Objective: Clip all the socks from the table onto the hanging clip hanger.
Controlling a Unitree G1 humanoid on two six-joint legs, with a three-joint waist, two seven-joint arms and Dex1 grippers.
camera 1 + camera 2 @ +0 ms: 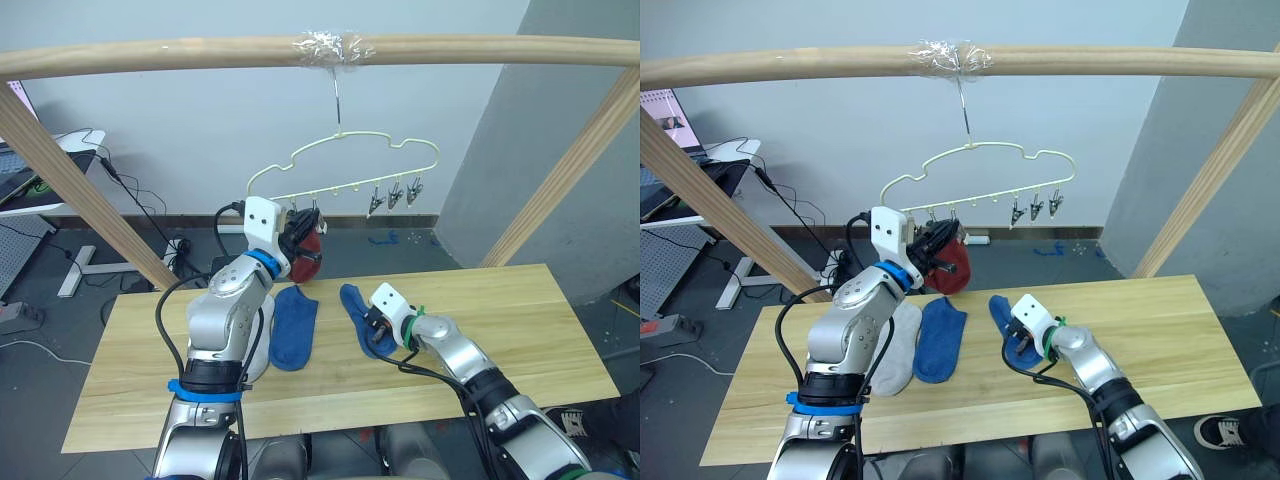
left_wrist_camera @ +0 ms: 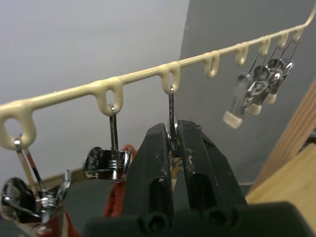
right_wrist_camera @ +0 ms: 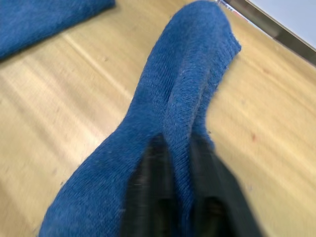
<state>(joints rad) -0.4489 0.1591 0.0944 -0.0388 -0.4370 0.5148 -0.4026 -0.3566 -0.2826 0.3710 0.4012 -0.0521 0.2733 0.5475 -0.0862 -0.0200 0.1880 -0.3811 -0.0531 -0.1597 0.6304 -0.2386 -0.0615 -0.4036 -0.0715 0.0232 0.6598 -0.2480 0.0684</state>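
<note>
Blue fabric was pinched between the right gripper's fingers: a blue sock lying on the table. A second blue sock and a grey sock lay flat nearby. The left gripper, raised to the clip hanger, was pressed together on a metal clip; a rust red sock apparently hung just beside it.
</note>
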